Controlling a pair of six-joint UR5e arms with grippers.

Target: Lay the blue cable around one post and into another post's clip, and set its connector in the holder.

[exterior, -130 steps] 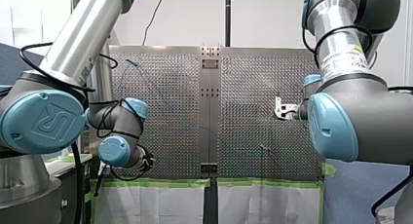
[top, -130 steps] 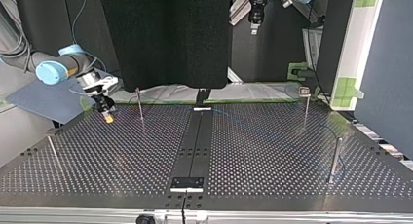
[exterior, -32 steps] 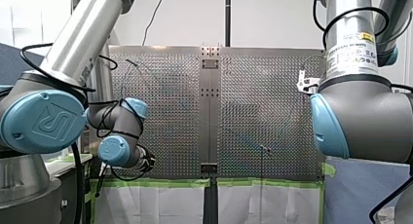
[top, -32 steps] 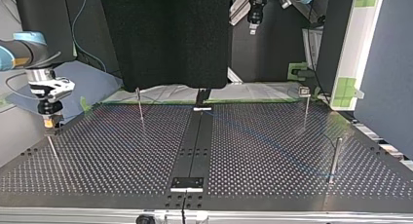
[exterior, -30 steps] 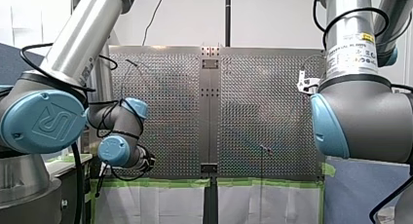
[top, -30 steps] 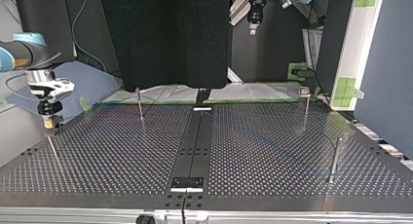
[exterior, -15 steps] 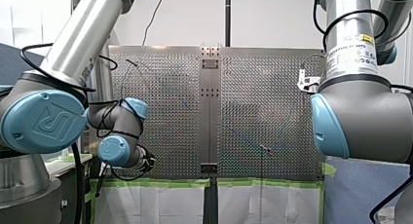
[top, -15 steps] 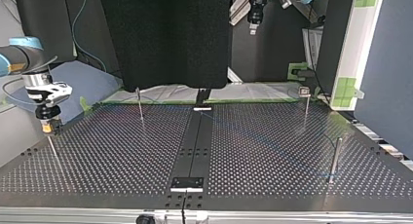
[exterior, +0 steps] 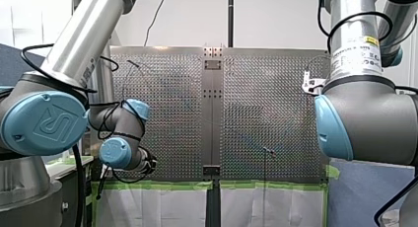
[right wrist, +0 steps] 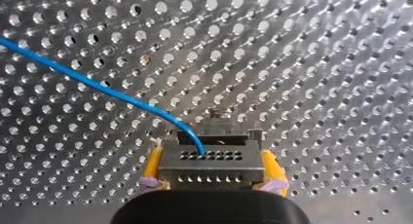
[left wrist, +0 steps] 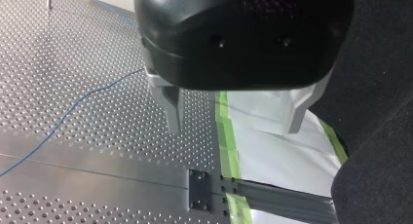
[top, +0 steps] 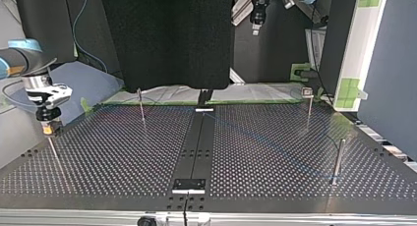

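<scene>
My right pincer [right wrist: 212, 158] grips the connector [right wrist: 212, 173] between yellow pads over the perforated table [right wrist: 316, 63], the blue cable [right wrist: 97, 85] trailing from it. My left pincer [left wrist: 236, 114] hangs wide open over the table's taped edge.

Front cam: behind and above both arms, btwn the shoulders, facing out over the perforated desk [exterior: 266, 103]; mid-range, w/ arm bodies filling both side edges. Top cam: across the desk and high above it, facing back toward the arms, wide on the whole surface. Both share the dark centre strip [top: 196, 137] and posts [top: 141, 105]. Left wrist cam looks along the left claw [left wrist: 234, 130] at the desk edge w/ green tape [left wrist: 226, 136]. Right wrist cam: very close, square onto the holes, blue cable [right wrist: 97, 85] and connector [right wrist: 212, 160] in the right claw [right wrist: 213, 171].
</scene>
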